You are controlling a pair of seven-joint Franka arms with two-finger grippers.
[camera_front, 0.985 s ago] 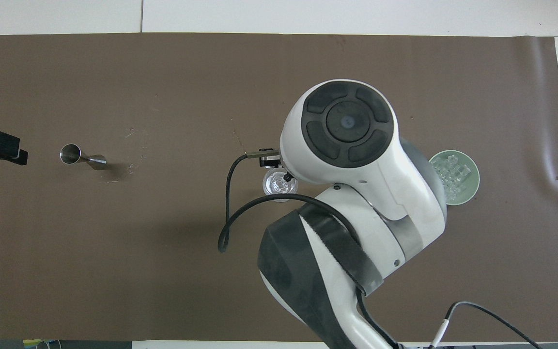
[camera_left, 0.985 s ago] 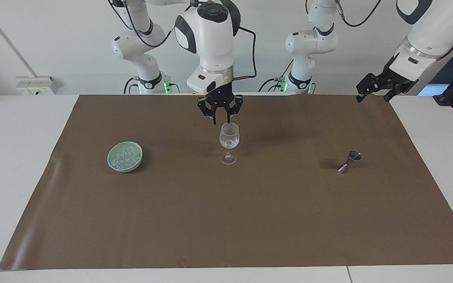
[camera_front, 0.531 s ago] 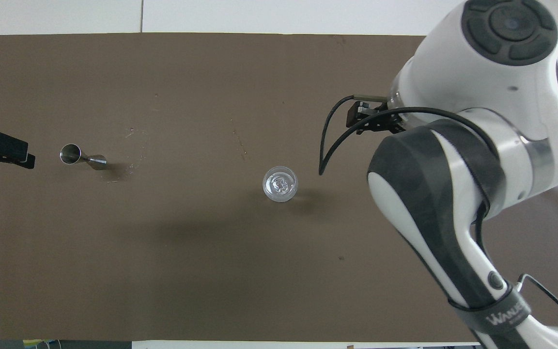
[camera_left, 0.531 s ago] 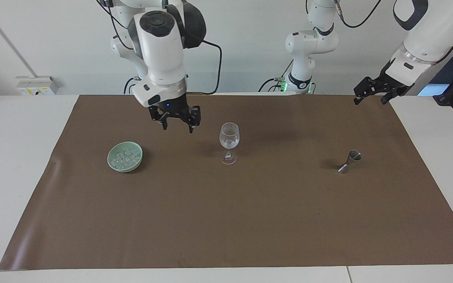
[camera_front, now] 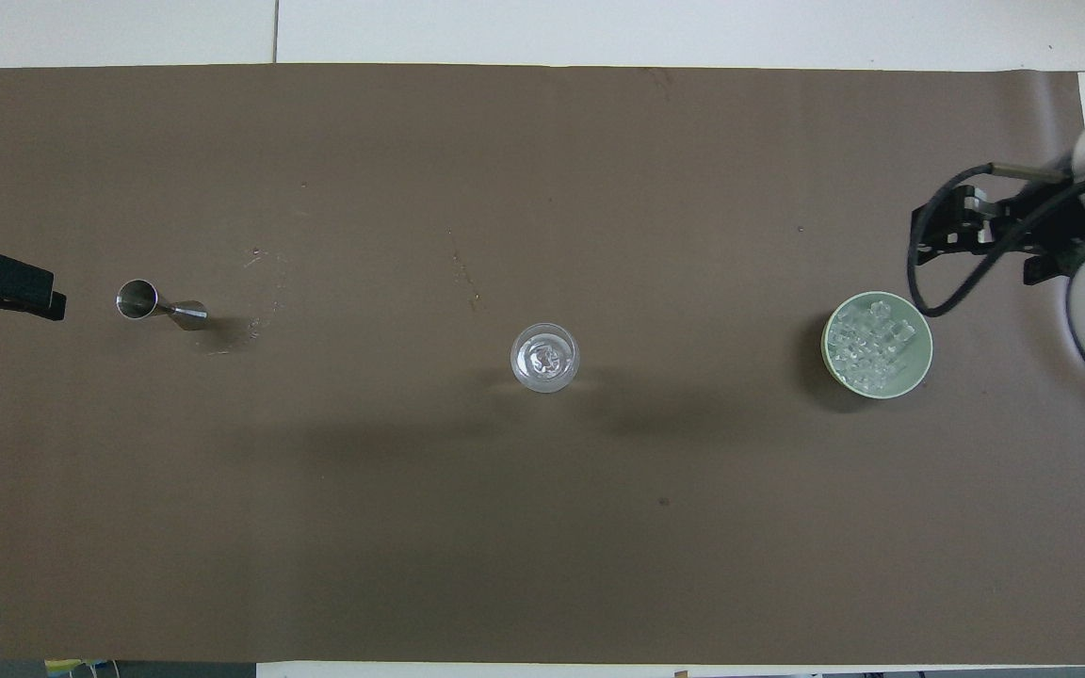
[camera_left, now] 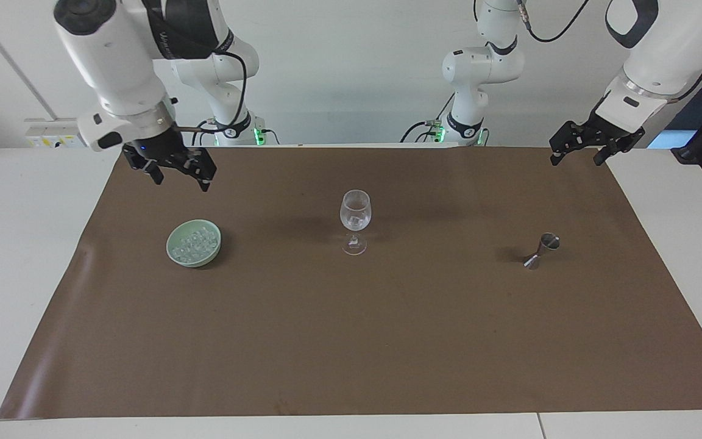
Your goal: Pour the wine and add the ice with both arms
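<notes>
We see a wine glass (camera_left: pixel 355 221) standing mid-mat with nothing around it, a metal jigger (camera_left: pixel 543 250) toward the left arm's end, and the ice (camera_left: pixel 193 242) lying in a pale green bowl (camera_left: pixel 175 255) toward the right arm's end. Our right gripper (camera_left: pixel 176 174), fingers spread and empty, has swung from over the glass to its own end of the mat. Our left gripper (camera_left: pixel 576 151) waits raised, spread and empty.

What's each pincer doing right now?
Right pincer: open, empty, in the air over the mat at the right arm's end.
Left pincer: open, empty, waiting above the mat at the left arm's end.
</notes>
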